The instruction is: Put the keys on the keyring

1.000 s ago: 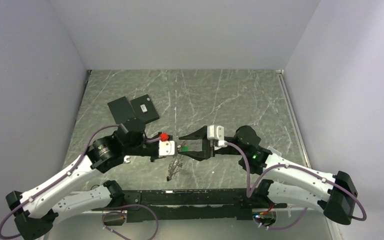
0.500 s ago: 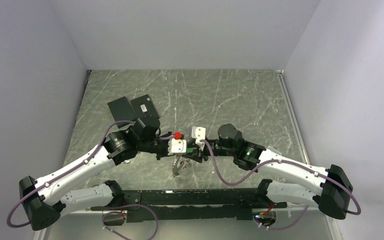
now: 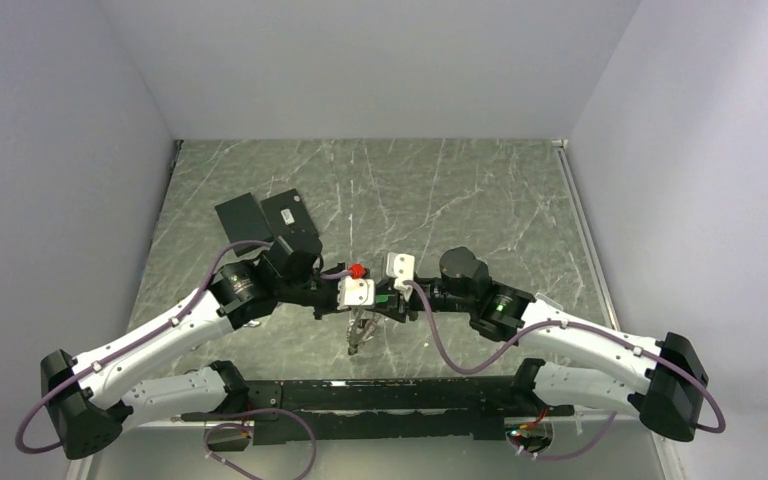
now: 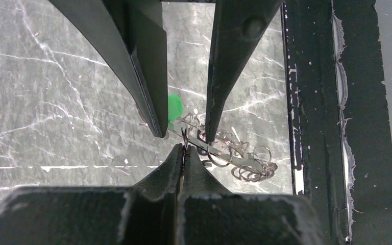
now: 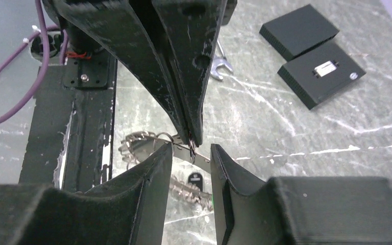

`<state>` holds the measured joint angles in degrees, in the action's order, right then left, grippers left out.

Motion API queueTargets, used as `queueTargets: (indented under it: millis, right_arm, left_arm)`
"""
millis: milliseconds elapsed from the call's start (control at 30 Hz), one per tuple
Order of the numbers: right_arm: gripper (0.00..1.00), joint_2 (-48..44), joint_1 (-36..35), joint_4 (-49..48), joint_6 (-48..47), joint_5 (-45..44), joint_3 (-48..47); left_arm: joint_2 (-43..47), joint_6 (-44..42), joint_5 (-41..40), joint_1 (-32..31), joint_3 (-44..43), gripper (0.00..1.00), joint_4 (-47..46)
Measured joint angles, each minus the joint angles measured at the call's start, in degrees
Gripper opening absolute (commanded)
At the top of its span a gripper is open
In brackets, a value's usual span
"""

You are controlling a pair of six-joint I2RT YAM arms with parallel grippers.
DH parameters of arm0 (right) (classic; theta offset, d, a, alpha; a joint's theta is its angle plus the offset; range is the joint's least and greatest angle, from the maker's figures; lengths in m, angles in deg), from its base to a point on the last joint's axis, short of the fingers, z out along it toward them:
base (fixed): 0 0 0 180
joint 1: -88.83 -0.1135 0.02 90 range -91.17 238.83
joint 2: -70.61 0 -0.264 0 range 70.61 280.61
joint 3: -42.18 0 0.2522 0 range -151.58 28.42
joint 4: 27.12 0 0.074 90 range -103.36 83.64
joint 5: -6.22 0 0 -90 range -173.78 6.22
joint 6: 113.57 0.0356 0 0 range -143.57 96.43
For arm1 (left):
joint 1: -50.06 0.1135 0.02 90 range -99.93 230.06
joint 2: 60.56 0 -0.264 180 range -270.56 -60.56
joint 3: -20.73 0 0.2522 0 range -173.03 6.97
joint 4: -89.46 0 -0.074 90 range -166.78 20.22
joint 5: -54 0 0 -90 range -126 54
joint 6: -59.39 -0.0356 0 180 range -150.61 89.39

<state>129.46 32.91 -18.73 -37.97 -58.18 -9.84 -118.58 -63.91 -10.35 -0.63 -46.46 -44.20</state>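
My left gripper (image 4: pixel 184 152) pinched tight on the keyring (image 4: pixel 250 171), its chain trailing at 6 o'clock of the table (image 3: pixel 480 200) centre, my right gripper (image 5: pixel 190 151) facing it from 3 o'clock, fingers apart either side of the ring, one black-headed key (image 5: pixel 195 179) just below, black plates (image 3: pixel 265 215) at 10 o'clock.

top: looking down on the table (image 3: pixel 460 190) from its near edge, far | wrists: both looking close-up, facing each other | all sharing the keyring (image 3: pixel 357 335)
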Motion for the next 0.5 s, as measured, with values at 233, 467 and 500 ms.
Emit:
queueTargets:
  millis: [233,467,500]
  right_arm:
    - [0.29,-1.6,0.0,-2.3,0.0,0.3,0.1]
    - [0.23,-0.7,0.0,-2.9,0.0,0.4,0.3]
    - [0.23,-0.5,0.0,-2.9,0.0,0.4,0.4]
  left_arm:
    - [0.0,0.1,0.0,0.0,0.0,0.00,-0.6]
    - [0.0,0.1,0.1,0.0,0.0,0.00,-0.7]
    - [0.0,0.1,0.2,0.0,0.0,0.00,-0.7]
